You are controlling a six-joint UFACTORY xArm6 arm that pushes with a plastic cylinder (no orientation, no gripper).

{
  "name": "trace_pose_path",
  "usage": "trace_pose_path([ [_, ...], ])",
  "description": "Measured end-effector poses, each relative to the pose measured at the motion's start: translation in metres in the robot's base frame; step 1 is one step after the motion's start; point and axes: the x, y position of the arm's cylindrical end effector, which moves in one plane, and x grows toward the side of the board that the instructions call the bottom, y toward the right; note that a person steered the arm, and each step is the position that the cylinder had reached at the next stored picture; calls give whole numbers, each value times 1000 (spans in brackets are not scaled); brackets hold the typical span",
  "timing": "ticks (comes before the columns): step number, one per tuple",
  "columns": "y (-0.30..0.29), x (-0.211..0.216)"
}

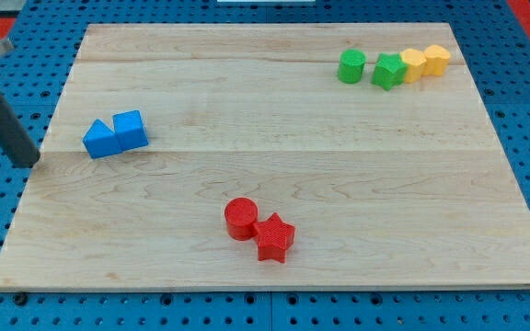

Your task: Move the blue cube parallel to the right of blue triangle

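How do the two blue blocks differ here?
The blue triangle has a sloped, wedge-like top; the blue cube is boxy with a flat top. The triangle lies at the view's left, nearer my tip; the cube sits to its right, slightly higher. Both share one blue and touch.

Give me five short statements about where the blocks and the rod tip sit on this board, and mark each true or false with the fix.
1. The blue cube touches the blue triangle. True.
2. My tip presses against the blue triangle. False: it stands apart, toward the view's left of it.
3. The red cylinder lies beside the red star. True.
4. The green blocks sit at the view's bottom left. False: the green cylinder and its green neighbour are at the top right.
5. Two yellow blocks lie right of the green ones. True.
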Motion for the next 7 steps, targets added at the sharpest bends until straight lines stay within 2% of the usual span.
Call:
trace_pose_path([
  [3,68,-40],
  [6,185,-90],
  [7,199,-91],
])
